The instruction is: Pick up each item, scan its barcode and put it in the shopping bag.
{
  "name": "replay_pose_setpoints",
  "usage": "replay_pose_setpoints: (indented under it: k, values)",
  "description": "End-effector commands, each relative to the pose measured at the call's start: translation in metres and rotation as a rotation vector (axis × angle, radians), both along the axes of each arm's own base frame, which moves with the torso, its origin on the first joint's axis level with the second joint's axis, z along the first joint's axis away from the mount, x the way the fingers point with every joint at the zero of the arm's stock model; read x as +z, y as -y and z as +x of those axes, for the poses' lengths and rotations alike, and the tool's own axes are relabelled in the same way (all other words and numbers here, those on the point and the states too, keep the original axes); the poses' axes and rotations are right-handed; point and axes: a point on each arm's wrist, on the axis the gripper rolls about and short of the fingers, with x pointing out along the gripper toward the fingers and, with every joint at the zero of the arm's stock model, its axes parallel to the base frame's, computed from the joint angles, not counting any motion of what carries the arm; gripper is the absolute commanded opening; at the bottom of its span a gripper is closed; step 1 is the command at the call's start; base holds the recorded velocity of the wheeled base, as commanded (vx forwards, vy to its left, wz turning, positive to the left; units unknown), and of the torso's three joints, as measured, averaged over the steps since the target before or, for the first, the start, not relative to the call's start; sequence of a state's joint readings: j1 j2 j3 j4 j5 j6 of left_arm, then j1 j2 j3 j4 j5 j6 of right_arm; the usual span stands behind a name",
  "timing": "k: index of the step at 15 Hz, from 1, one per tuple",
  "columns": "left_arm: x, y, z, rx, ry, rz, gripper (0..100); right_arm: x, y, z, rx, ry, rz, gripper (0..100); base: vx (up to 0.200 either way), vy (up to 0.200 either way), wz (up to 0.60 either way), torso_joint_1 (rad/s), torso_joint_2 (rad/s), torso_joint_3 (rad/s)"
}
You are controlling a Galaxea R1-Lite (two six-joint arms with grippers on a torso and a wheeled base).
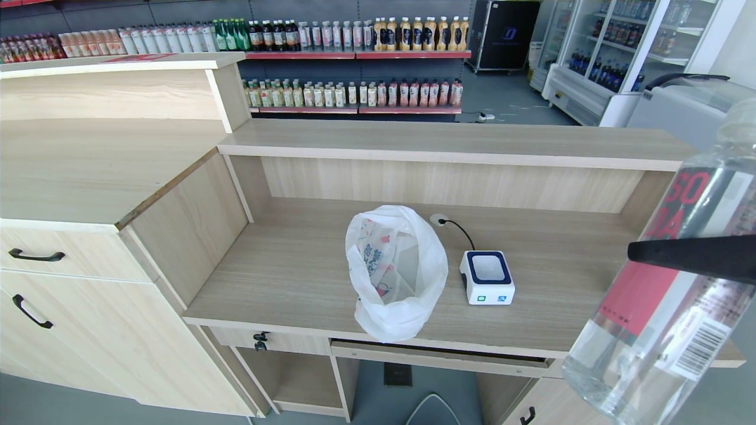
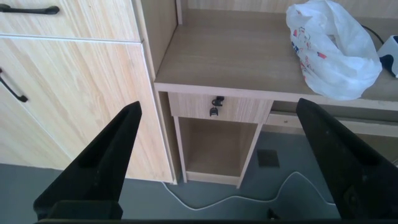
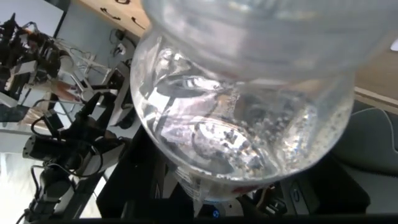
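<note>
A clear soda water bottle [image 1: 667,283] with a red and white label hangs tilted at the right, close to the head camera, its barcode [image 1: 700,348] facing outward. My right gripper [image 1: 697,260] is shut on it, one black finger lying across the label. In the right wrist view the bottle's top end sits close up. A white shopping bag [image 1: 396,271] stands open on the wooden counter [image 1: 283,271], with the white barcode scanner [image 1: 486,276] just to its right. My left gripper [image 2: 217,162] is open, low in front of the counter, left of the bag [image 2: 333,50].
A tall cabinet [image 1: 88,295] with black handles stands to the left of the counter. A raised ledge [image 1: 449,144] runs along the counter's back. The scanner's cable [image 1: 460,230] leads to a hole behind it. A keyed drawer [image 2: 216,107] sits under the counter's front edge.
</note>
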State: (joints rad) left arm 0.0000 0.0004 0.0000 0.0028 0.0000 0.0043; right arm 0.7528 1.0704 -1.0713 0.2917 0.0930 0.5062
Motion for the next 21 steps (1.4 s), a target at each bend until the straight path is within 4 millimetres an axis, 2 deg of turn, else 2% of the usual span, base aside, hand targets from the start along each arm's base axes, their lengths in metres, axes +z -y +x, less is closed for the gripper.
replay_pose_setpoints:
  k: [1,3,6,9,11,12,15,18,21]
  values:
    - [0.000,0.000,0.000,0.000,0.000,0.000,100,-0.001,-0.001,0.002,-0.003,-0.004,-0.005,0,0.000,0.000,0.00,0.000,0.00,0.000]
    - [0.000,0.000,0.000,0.000,0.000,0.000,100,-0.004,-0.002,0.010,-0.049,0.018,-0.046,0,0.000,0.000,0.00,0.000,0.00,0.000]
    - [0.000,0.000,0.000,0.000,0.000,0.000,100,-0.015,0.002,0.060,-0.248,0.155,-0.136,0,0.000,0.000,0.00,0.000,0.00,0.000]
    - [0.000,0.000,0.000,0.000,0.000,0.000,100,-0.062,0.031,0.144,-0.446,0.454,-0.414,0,0.000,0.000,0.00,0.000,0.00,0.000]
    - [0.000,0.000,0.000,0.000,0.000,0.000,100,-0.100,0.047,0.184,-0.520,0.631,-0.536,0,0.000,0.000,0.00,0.000,0.00,0.000]
    - [0.000,0.000,0.000,0.000,0.000,0.000,100,-0.117,0.048,0.200,-0.541,0.714,-0.570,0,0.000,0.000,0.00,0.000,0.00,0.000]
    - [0.000,0.000,0.000,0.000,0.000,0.000,100,-0.151,0.045,0.232,-0.547,0.869,-0.586,0,0.000,0.000,0.00,0.000,0.00,0.000]
    - [0.000,0.000,0.000,0.000,0.000,0.000,100,-0.178,0.043,0.249,-0.442,0.929,-0.600,0,0.000,0.000,0.00,0.000,0.00,0.000]
    - [0.000,0.000,0.000,0.000,0.000,0.000,100,-0.193,0.048,0.272,-0.353,0.966,-0.611,0,0.000,0.000,0.00,0.000,0.00,0.000]
